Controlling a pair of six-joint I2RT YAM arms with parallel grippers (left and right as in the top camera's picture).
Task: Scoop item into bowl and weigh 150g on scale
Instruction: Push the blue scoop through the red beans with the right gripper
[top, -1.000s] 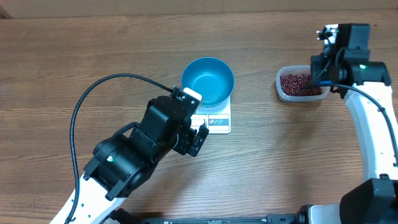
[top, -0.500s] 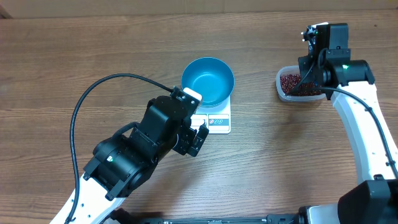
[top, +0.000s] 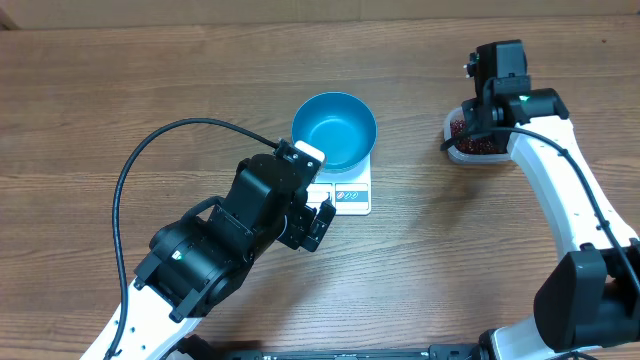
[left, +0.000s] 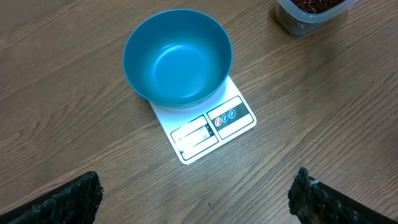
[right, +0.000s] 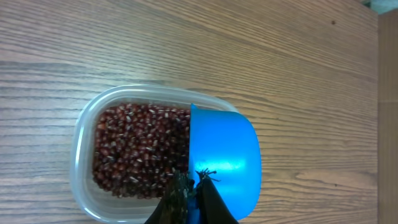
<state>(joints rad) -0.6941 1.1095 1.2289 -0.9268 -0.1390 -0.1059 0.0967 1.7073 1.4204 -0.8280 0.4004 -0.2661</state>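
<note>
Right gripper (top: 480, 120) sits over the clear tub (top: 452, 148) at far right, pressed shut; overhead hides what it pinches. Blue bowl (top: 334, 130) sits on the white scale (top: 352, 197) at centre, well apart to the left of the tub. Left gripper (top: 314, 224) hangs just near of the scale, closer to the bowl but spread wide and empty. Left wrist view: bowl empty, covering the scale's far part, display uncovered. Right wrist view: jaws clamp the handle of a blue scoop (right: 224, 155), scoop over the tub's right part, straight edge against the beans (right: 140, 149). Load has to travel leftward, I'd say; right arm's job.
</note>
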